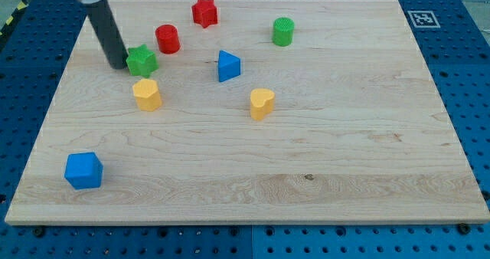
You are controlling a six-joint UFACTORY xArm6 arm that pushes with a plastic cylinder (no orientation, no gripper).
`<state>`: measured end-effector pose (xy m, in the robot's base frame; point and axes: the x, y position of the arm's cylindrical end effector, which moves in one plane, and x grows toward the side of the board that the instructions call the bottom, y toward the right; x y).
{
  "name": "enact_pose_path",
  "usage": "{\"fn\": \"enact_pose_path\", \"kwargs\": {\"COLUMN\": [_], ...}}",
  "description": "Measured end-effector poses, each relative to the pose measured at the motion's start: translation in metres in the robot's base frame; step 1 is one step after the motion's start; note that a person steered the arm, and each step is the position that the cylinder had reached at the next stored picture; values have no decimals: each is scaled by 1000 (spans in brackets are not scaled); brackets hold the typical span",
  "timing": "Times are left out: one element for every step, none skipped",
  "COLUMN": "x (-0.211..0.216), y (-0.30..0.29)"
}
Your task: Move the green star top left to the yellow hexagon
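The green star [142,60] lies on the wooden board [344,136] near the view's top left. The yellow hexagon [146,94] sits just below it, a small gap between them. My tip [118,63] is at the star's left side, touching or nearly touching it. The dark rod rises from there toward the view's top left.
A red cylinder [168,38] stands just right of and above the star. A red star [204,12], green cylinder [283,31], blue triangle [228,66], yellow heart [262,103] and blue cube [83,171] are spread over the board.
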<state>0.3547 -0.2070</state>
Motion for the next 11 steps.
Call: {"fn": "enact_pose_path", "kwargs": {"x": [-21, -22, -45, -51, -45, -31, -26, -15, 3, 20, 36], "y": [9, 3, 1, 11, 30, 46, 46, 46, 46, 46, 46]}}
